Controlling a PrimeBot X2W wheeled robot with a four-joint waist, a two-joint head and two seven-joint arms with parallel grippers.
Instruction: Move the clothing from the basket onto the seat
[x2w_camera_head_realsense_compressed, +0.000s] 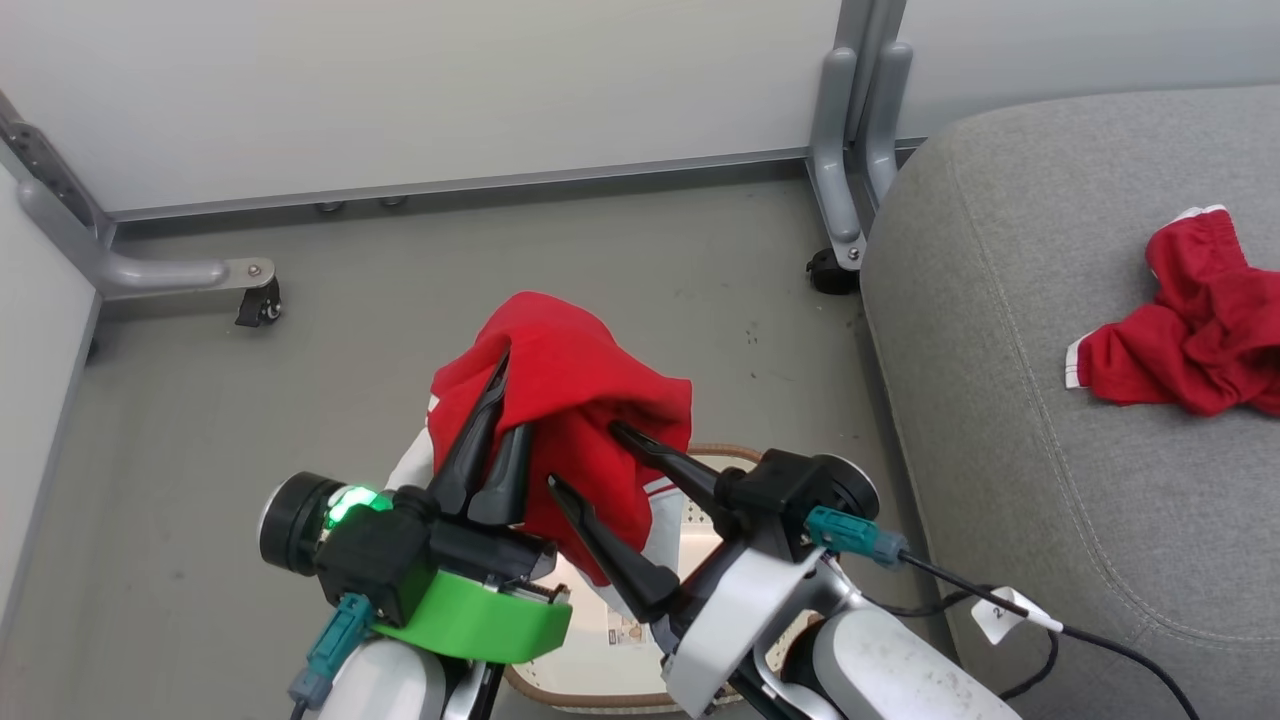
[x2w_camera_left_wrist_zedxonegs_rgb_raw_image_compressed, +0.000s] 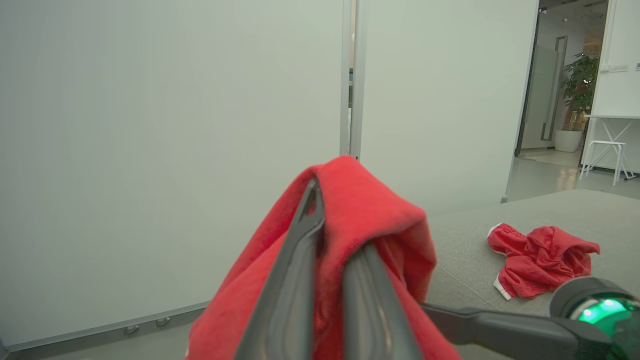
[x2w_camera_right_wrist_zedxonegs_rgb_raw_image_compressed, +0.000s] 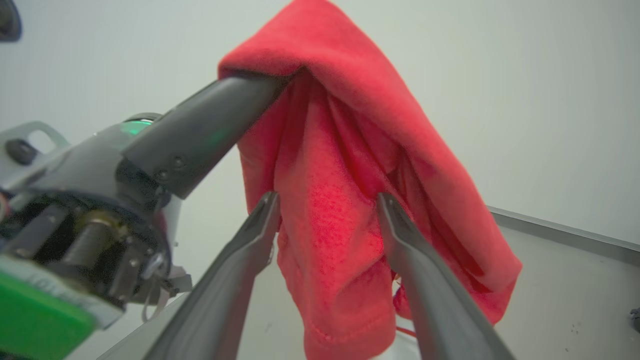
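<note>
Now: red clothing (x2w_camera_head_realsense_compressed: 580, 390) held above the basket (x2w_camera_head_realsense_compressed: 722, 453)

The left gripper (x2w_camera_head_realsense_compressed: 512, 395) is clamped on the clothing, directly above the basket. The right gripper (x2w_camera_head_realsense_compressed: 583, 455) has its fingers (x2w_camera_head_realsense_compressed: 600, 545) spread around a hanging fold. Right of the basket, another red garment (x2w_camera_head_realsense_compressed: 1190, 330) lies on the seat (x2w_camera_head_realsense_compressed: 1000, 420).

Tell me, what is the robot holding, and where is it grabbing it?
The left gripper is shut on the red clothing, pinching a fold at its top. The right gripper is open, fingers either side of the hanging cloth.
</note>
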